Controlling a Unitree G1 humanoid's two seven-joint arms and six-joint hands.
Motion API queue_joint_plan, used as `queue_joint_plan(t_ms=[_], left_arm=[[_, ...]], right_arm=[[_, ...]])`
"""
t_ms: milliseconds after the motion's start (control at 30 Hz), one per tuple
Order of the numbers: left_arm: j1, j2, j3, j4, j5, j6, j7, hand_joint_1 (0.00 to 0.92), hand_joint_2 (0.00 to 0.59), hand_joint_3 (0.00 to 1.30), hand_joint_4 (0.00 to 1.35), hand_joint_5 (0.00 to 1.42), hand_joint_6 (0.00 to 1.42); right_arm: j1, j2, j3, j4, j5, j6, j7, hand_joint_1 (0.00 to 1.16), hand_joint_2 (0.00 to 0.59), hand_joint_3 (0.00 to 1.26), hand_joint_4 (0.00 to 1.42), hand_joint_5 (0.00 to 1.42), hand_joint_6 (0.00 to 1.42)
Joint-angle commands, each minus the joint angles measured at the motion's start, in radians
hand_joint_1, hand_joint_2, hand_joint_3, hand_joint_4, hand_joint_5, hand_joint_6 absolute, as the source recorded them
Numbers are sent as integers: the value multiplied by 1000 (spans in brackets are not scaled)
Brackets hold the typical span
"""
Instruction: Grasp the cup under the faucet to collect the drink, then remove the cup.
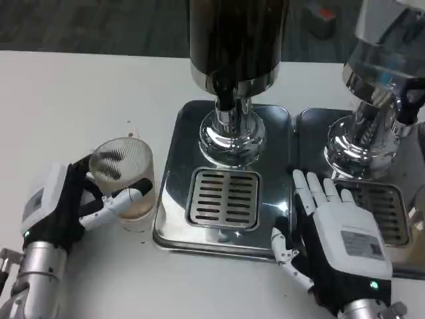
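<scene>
Fingers spread and holding nothing, the right hand [342, 242] hovered over the dispenser base [174, 199] beside the drip grate [222, 197], while the left hand [70, 203] gripped the ribbed clear cup [125, 179] on the white table [66, 100], left of the faucet [232, 119].

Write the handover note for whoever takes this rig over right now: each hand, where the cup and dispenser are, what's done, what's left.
Left hand: grips the ribbed clear cup on the white table, left of the drip tray.
Right hand: holds nothing, fingers spread, hovering by the tray's right edge.
Cup sits beside the dark dispenser's faucet, not under it. A little light liquid seems to be in the bottom.
Done: cup grasped. Whether filling happened is unclear; check the level before releasing.
</scene>
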Motion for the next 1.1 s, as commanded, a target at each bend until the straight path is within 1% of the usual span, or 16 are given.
queue_joint_plan(t_ms=[33, 267, 433, 600, 833, 1100], left_arm=[[19, -1, -11, 15, 22, -9, 27, 321, 89, 475, 578, 847, 908], [25, -1, -5, 5, 39, -36, 117, 361, 100, 547, 648, 897, 933], [22, -1, -9, 10, 47, -29, 130, 376, 93, 573, 671, 915, 941], [20, -4, -6, 18, 53, -33, 136, 393, 93, 578, 680, 923, 946], [25, -6, -5, -2, 75, -68, 210, 456, 89, 604, 715, 954, 959], [21, -6, -15, -15, 105, -89, 253, 479, 83, 607, 726, 957, 962]], right_arm=[[-6, 1, -4, 5, 7, -2, -1, 158, 571, 5, 0, 0, 0], [-7, 1, -5, 7, 11, -1, 0, 158, 571, 5, 0, 0, 0], [-8, 2, -5, 7, 11, 0, -1, 158, 571, 5, 0, 0, 0], [-9, 3, -7, 8, 13, 1, -1, 158, 571, 5, 0, 0, 0], [-10, 2, -10, 9, 13, 0, -3, 158, 571, 5, 0, 0, 0], [-10, 5, -10, 10, 12, 1, -7, 157, 571, 5, 0, 0, 0]])
